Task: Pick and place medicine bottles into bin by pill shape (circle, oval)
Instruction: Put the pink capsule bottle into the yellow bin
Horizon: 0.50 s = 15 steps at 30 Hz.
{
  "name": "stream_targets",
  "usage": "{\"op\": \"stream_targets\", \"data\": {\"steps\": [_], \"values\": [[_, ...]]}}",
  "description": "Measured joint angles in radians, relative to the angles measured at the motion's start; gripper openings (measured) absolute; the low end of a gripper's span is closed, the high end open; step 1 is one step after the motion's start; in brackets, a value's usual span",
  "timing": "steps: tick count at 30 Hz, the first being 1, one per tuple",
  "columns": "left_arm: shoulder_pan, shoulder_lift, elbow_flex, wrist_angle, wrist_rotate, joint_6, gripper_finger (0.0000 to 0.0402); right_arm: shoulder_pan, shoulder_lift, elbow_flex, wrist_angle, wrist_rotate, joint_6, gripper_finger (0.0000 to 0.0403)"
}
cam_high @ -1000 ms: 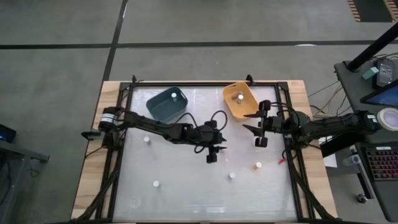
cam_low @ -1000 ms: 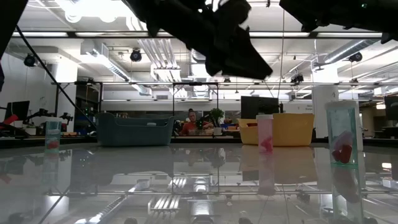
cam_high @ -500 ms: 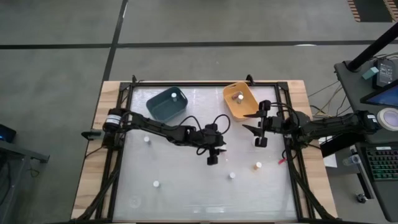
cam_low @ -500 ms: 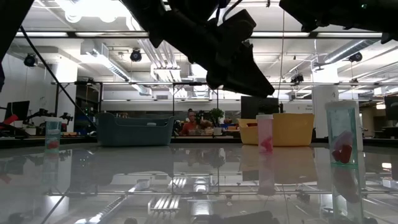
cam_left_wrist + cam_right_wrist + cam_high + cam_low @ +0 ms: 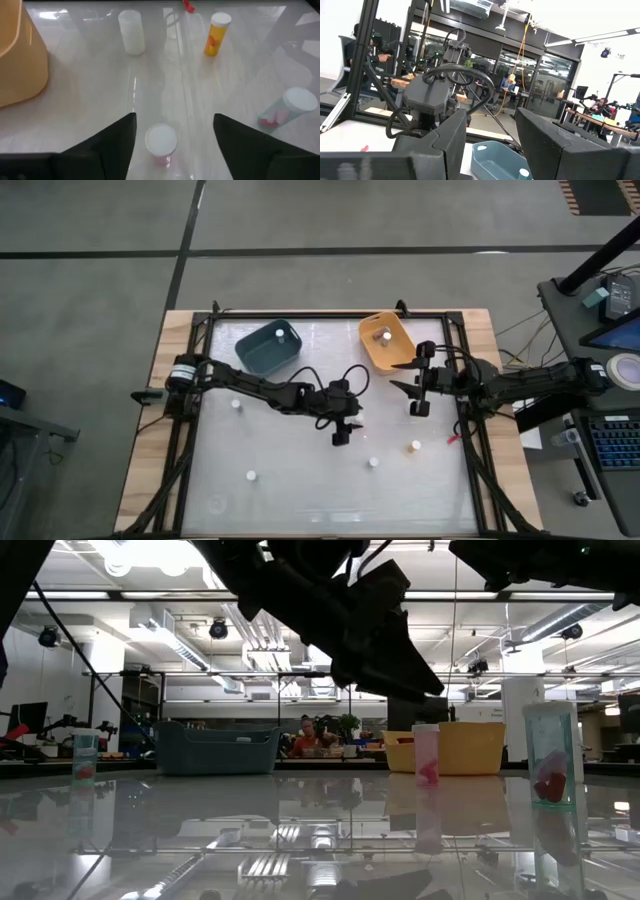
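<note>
Left wrist view shows the left gripper spread wide above a white-capped bottle, near the orange bin.

In the high view the medicine bottles are too small to tell the pill shape. The left gripper partly hides the bottle under it there. In the left wrist view the orange bin is cut by the edge, and 1 bottle shows mostly its cap.
</note>
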Motion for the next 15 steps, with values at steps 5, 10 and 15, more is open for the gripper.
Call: {"op": "stream_targets", "data": {"steps": [5, 10, 15], "values": [[0.002, 0.000, -0.026, 0.032, -0.002, 0.000, 0.0262, 0.000, 0.000, 0.000, 0.000, 0.000, 0.000, 0.0164], [0.006, 0.000, -0.085, 0.121, -0.014, 0.000, 0.0263, 0.000, 0.000, 0.000, 0.000, 0.000, 0.000, 0.0164], [0.007, 0.036, -0.097, 0.163, -0.043, 0.001, 0.0263, 0.000, 0.000, 0.000, -0.001, 0.000, -0.004, 0.0164]]}}
